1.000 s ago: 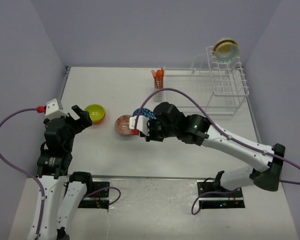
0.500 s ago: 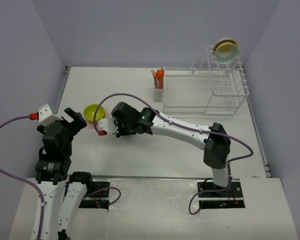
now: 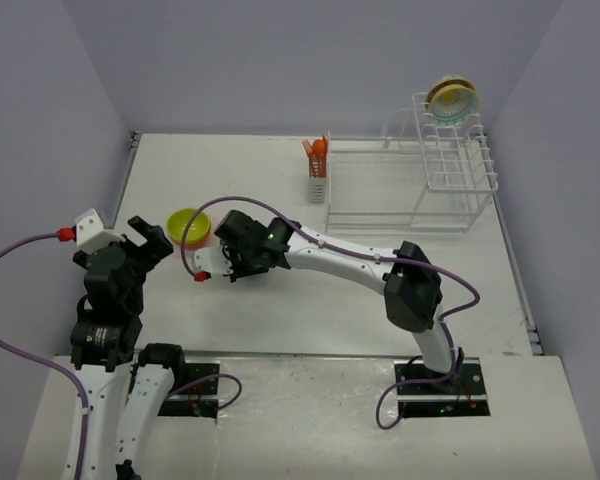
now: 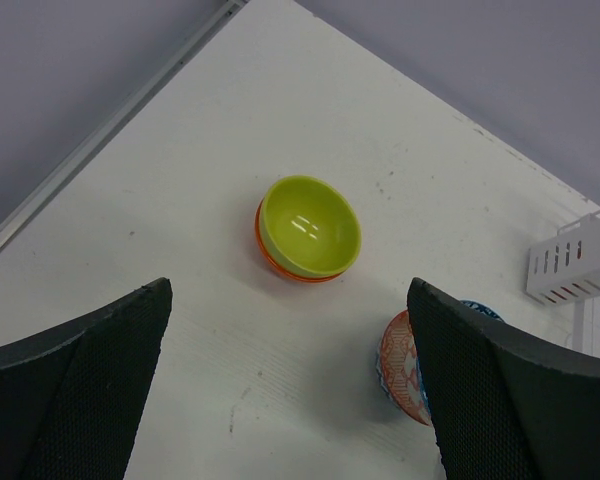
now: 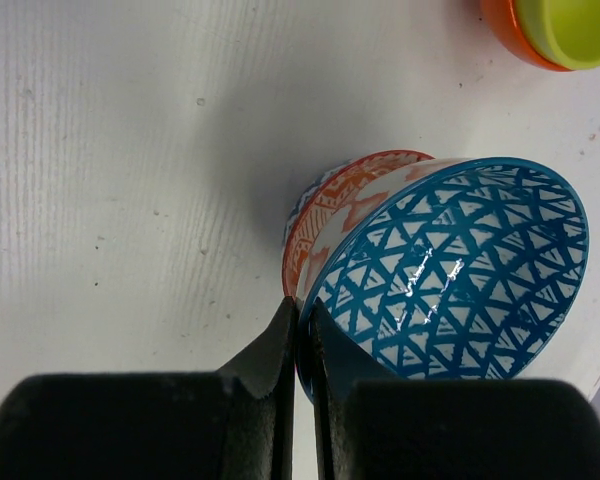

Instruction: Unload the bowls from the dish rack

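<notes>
— Top external view first: where are the bowls seen?

— Two piles are spotted, both on the left half of the table [image 3: 310, 310], well apart from the dish rack [image 3: 410, 200] at the far right. The lime-green bowl [image 4: 310, 225] is nested in an orange bowl [image 4: 277, 264], set flat on the table. Near that, the blue patterned bowl [image 5: 450, 270] is tucked into the orange-red zigzag bowl [image 5: 325, 205], and that pair is tipped over to one side, as seen from the left wrist.

— And the pincers?

— The right gripper [image 5: 300, 310] is pinched tight on the rim of the blue patterned bowl, with a sliver of dark blue rim caught between the fingertips. Whether the zigzag bowl's wall is clamped too can't be told. The left gripper [image 4: 290, 290] is spread wide with nothing in it, held above the table near the lime-green bowl.

— Anything to be found in the rack?

— Two bowls are stood on edge, one behind the other, on top of the taller section. Orange utensils [image 3: 318, 152] are parked in the cutlery basket [image 3: 318, 188] at the rack's left end.
</notes>
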Robot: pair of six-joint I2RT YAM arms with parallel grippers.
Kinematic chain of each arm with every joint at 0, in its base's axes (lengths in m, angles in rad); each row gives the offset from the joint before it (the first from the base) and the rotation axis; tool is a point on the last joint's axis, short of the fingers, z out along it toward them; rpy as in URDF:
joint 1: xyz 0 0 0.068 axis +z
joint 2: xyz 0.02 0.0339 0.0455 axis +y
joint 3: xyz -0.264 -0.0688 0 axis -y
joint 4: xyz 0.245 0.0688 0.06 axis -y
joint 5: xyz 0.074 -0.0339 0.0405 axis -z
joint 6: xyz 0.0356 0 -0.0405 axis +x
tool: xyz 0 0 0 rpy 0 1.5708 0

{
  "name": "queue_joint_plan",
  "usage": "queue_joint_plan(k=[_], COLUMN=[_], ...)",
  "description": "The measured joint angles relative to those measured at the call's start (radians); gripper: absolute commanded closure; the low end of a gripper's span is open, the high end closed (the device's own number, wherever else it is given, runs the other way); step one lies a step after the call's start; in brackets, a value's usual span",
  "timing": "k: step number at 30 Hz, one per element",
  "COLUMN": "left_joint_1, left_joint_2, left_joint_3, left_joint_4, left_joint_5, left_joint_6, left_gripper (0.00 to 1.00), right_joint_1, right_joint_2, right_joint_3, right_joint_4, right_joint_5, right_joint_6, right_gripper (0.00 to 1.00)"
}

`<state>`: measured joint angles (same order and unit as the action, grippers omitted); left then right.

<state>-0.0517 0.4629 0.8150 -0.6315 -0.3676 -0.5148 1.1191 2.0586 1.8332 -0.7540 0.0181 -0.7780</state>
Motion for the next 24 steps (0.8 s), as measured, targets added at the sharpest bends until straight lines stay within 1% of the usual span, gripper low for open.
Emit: queue_joint_plan(k=[10, 24], left_joint_1=[0.000, 0.000], left_joint_2=[-0.003, -0.003], left_joint_3=[0.000, 0.000], left_joint_4=[0.000, 0.000], left_joint_5=[0.001, 0.002], left_joint_6=[0.000, 0.000], left_gripper=[0.00, 0.00], right_joint_1=[-0.022, -0.060], right_joint_2=[0.071, 0.103], right_joint_3=[0.006, 0.006], right_joint_4=[0.002, 0.014], right_joint_5=[-0.013, -0.012], right_joint_6=[-0.009, -0.008], right_gripper=[1.00, 1.00])
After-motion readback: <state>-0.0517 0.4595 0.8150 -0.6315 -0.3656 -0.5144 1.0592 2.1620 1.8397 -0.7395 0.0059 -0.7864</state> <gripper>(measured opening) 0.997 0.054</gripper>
